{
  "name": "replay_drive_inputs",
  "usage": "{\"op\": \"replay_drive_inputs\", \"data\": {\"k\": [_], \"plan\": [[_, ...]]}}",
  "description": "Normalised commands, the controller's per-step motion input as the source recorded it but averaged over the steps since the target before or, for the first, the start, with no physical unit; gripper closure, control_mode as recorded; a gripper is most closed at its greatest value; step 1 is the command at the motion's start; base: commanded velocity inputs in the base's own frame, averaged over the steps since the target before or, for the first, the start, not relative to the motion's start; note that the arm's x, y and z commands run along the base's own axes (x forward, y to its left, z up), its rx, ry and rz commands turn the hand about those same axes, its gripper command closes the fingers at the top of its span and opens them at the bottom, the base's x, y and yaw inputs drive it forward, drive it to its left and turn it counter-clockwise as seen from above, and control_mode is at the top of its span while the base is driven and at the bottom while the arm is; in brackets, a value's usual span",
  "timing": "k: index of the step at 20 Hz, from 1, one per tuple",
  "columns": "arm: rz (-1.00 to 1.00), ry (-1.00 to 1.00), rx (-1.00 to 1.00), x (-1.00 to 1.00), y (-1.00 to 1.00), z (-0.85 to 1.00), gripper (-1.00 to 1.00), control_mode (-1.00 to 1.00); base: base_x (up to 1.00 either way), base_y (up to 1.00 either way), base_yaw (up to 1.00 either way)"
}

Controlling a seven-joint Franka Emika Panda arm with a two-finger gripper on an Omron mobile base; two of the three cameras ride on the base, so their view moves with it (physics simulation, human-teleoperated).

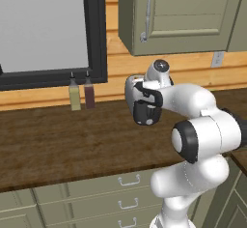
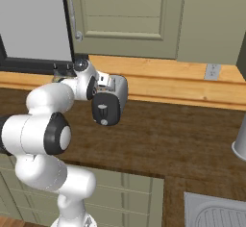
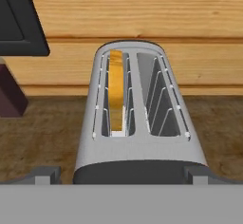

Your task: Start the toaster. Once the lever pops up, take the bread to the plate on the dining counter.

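Note:
The silver-grey toaster (image 3: 137, 142) stands on the dark wood worktop against the wooden wall, its black end panel toward me. The bread (image 3: 116, 92) sits deep in the left slot, and the right slot holds nothing. My gripper (image 3: 121, 174) hovers just above the toaster's near end, open, with one fingertip (image 3: 45, 174) off each side of the black end. In the base views the toaster (image 2: 117, 89) (image 1: 131, 89) sits right by my hand, and the round knob (image 2: 102, 109) shows on its black panel. The lever is too small to make out. The plate and the dining counter are out of view.
Two bottles, one pale (image 1: 75, 94) and one dark red (image 1: 89, 92), stand left of the toaster under a black-framed window (image 1: 96, 34). A wall cabinet (image 1: 178, 14) hangs overhead. A sink (image 2: 216, 214) and a grey vessel (image 2: 240, 144) lie to the right.

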Motion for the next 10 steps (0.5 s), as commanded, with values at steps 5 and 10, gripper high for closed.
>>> {"op": "replay_drive_inputs", "data": {"k": [5,10], "plan": [[0.00,0.00,0.00,0.25,0.00,-0.20,-1.00,-1.00,0.00,0.00,0.00],[0.00,0.00,0.00,0.23,0.00,-0.16,-1.00,-1.00,0.00,0.00,0.00]]}}
